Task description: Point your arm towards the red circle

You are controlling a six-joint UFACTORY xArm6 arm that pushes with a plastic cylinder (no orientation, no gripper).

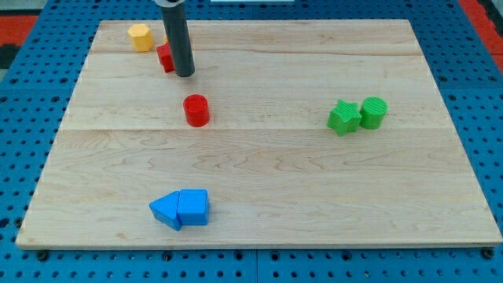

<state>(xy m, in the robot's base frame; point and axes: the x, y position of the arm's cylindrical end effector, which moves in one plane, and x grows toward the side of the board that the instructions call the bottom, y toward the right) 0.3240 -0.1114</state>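
Camera view: my tip [185, 75], a bare rod with no gripper, touches a red block [165, 56] above the red circle [196, 110].

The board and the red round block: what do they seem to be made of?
The board looks like pale, unpainted wood with a matte finish: grain lines and seams between planks show. The red round block looks like plastic or painted wood; its colour is even and its surface smooth, so I cannot tell which.
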